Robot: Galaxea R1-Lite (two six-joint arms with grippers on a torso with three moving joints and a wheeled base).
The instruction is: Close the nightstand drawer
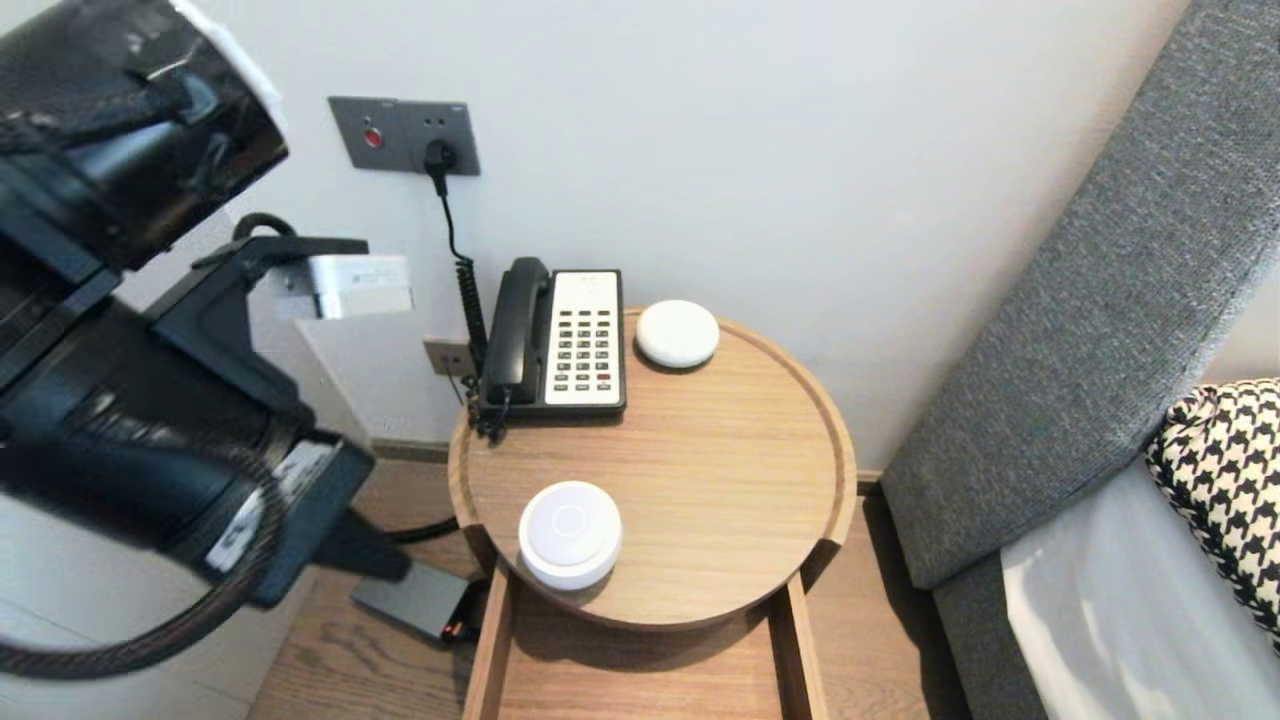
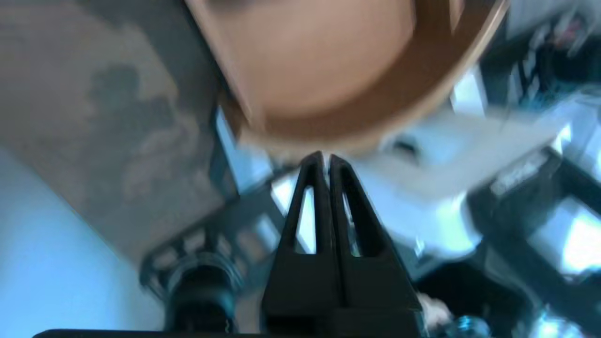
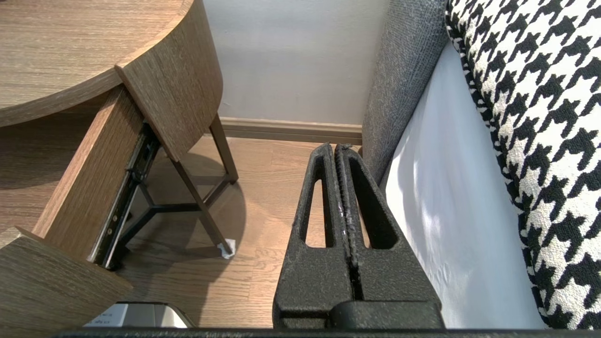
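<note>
Left gripper (image 2: 326,157), closed and empty, hangs by the bench's (image 1: 720,480) left edge, right gripper (image 3: 335,148) parked closed; the white disc (image 1: 570,533) looks light, slick, best held across its rim.

The round table (image 1: 720,470) is pale wood with a fine grain and a smooth, matt top. Its drawer (image 3: 84,188) wears the same wood and runs on a dark metal rail (image 3: 136,173). The phone (image 1: 585,340) is plastic, with a glossy black handset and a matt cream keypad. The near disc (image 1: 570,533) and far disc (image 1: 677,333) look like smooth white plastic. The headboard (image 1: 1080,330) is coarse grey woven cloth and the pillow (image 1: 1225,470) is nubbly cloth. The right gripper (image 3: 335,148) is black with a rough, grainy surface.
</note>
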